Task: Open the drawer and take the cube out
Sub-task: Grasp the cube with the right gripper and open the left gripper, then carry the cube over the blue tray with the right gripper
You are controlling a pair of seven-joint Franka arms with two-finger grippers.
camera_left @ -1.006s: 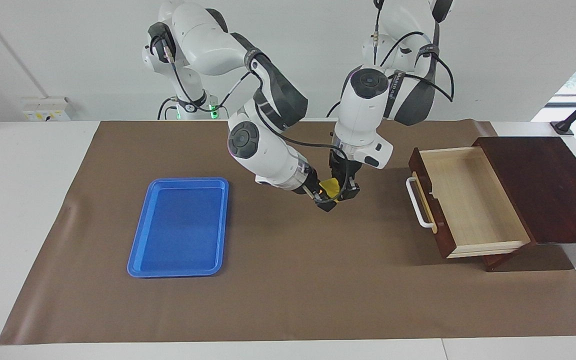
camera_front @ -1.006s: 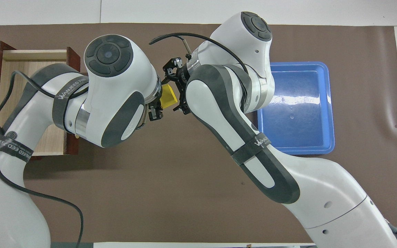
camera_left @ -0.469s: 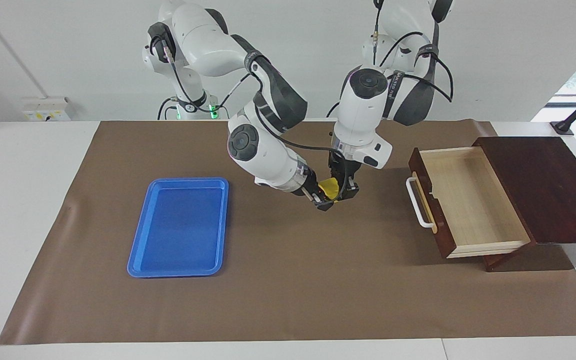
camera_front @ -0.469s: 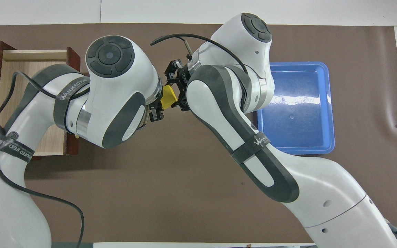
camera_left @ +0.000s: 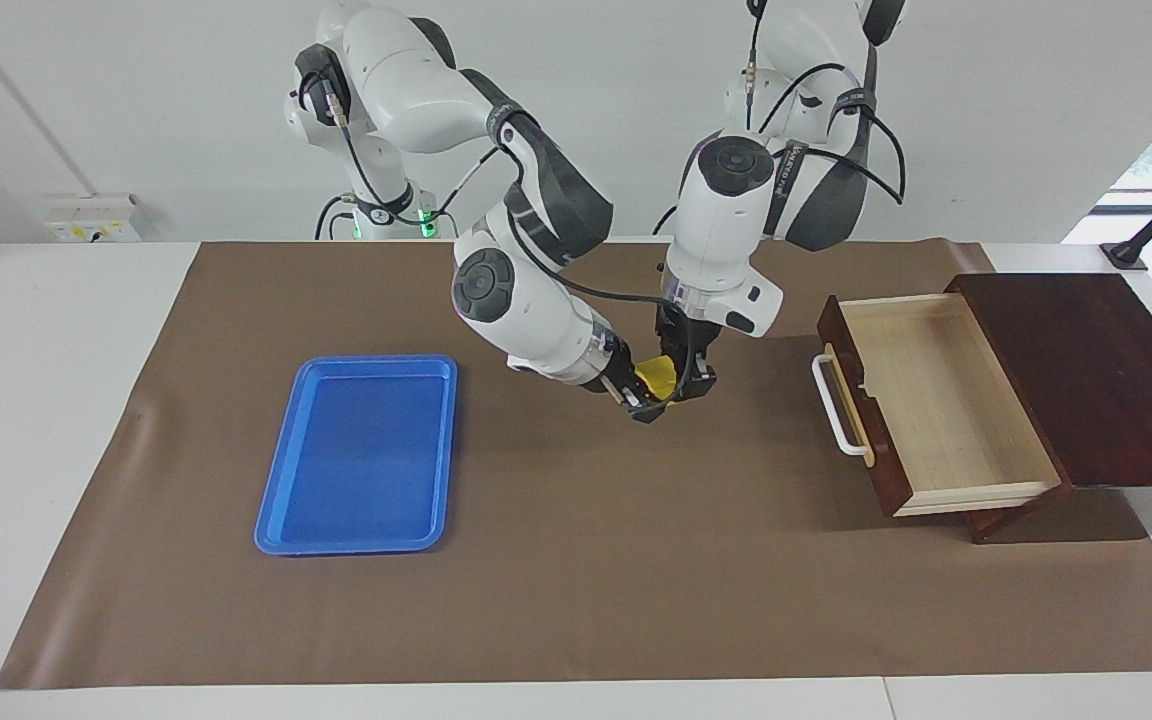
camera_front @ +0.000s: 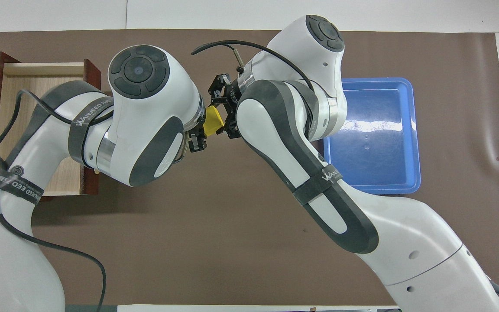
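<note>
The drawer stands pulled open at the left arm's end of the table, and its pale inside shows nothing in it. It also shows in the overhead view. The yellow cube is held in the air over the middle of the mat, between both grippers; it also shows in the overhead view. My left gripper comes down from above and is shut on the cube. My right gripper comes in from the side, and is also shut on the cube.
A flat blue tray lies on the brown mat toward the right arm's end. The dark wooden box holds the drawer, whose white bar handle points toward the middle of the table.
My right gripper has moved in closer around the cube. The cube and my left gripper have stayed in place. The drawer and the tray have not moved.
</note>
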